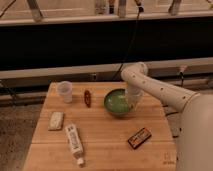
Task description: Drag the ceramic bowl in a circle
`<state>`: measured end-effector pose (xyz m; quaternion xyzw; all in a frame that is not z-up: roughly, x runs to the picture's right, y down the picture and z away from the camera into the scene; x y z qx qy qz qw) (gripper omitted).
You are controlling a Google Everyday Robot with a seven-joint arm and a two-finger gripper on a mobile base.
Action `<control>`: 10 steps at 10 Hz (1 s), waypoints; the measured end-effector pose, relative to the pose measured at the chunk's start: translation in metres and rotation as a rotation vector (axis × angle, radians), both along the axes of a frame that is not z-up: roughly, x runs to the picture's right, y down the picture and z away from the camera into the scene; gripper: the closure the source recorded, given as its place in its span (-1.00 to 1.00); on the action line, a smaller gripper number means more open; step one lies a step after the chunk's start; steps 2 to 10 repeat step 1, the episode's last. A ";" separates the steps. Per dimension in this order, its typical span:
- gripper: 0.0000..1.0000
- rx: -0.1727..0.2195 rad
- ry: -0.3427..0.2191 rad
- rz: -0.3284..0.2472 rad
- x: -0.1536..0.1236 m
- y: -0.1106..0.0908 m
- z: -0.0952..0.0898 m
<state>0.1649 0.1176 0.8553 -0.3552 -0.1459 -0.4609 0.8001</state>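
Gripper (132,102) at right rim of ceramic bowl (117,101) on table (105,135); fingers' state unclear.

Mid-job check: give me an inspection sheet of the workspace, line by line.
Surface: wooden table, butcher-block top.
Job's things: green bowl upright, right of centre.
Clutter: plastic cup far left; small red item between cup and bowl; pale bar at left edge; white tube near front; dark snack bar front right.
Grippers: gripper at the bowl's right rim.
Cables: black cable hanging behind the table.
Surroundings: dark panel behind, speckled floor at left.
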 end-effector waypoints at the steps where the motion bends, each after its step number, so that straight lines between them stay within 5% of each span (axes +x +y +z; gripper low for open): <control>1: 1.00 -0.001 -0.011 -0.016 -0.009 0.002 0.000; 10: 1.00 -0.001 -0.011 -0.016 -0.009 0.002 0.000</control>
